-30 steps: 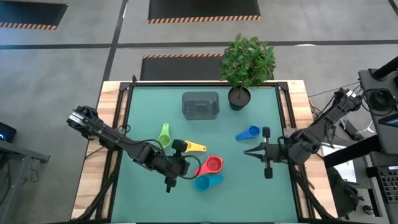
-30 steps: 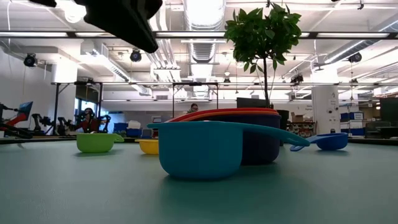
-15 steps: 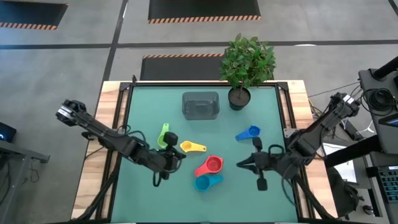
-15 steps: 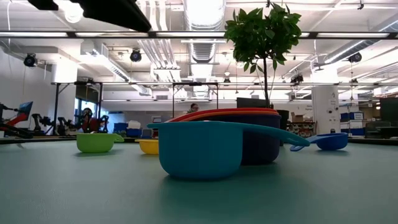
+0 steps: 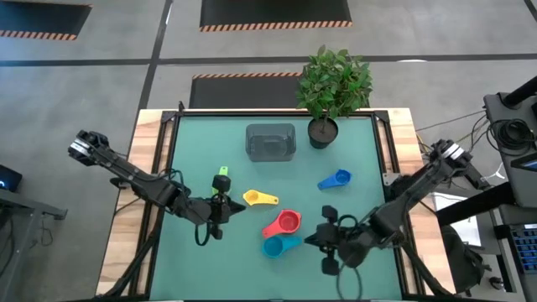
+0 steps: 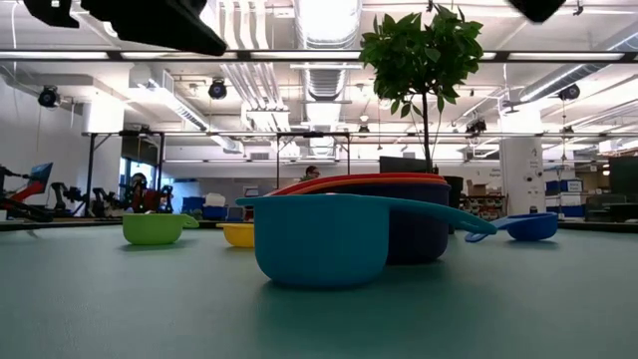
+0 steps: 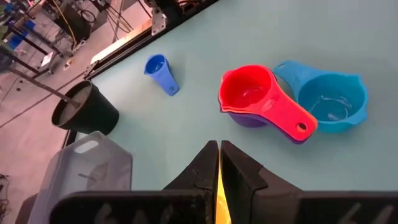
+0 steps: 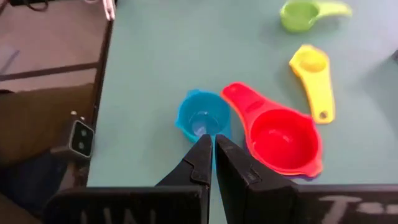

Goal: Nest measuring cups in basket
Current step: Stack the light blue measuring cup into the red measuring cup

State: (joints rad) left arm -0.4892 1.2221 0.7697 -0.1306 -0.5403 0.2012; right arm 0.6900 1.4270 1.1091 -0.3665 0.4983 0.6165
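While both arms hang above the green table [image 5: 193,151], no cup is held by either. Taking the table centre as the dial, the left gripper [image 5: 225,207] is at about 8 o'clock, its fingers pressed together with nothing between them; in the left wrist view the fingertips [image 7: 219,151] meet in a closed point above the mat. Partly hidden under that arm, the green cup [image 5: 222,174] lies at about 9 o'clock. Just to its right is the yellow cup [image 5: 252,198], handle pointing toward 3 o'clock. The basket [image 5: 270,142] stands at 12 o'clock near the far edge, apart from every cup; nothing can be made out inside it. At about 6 o'clock the red cup [image 5: 286,222] sits nested in a purple cup [image 7: 249,120], whose rim shows beneath it in the left wrist view. Touching that pair on the near side lies the teal-blue cup [image 5: 277,245], open side up. The potted plant [image 5: 334,84] stands at 1 o'clock beside the basket. A smaller blue cup [image 5: 336,179] lies alone at 3 o'clock. The right gripper [image 5: 315,239] is at 5 o'clock, just right of the teal-blue cup, fingers closed on nothing.
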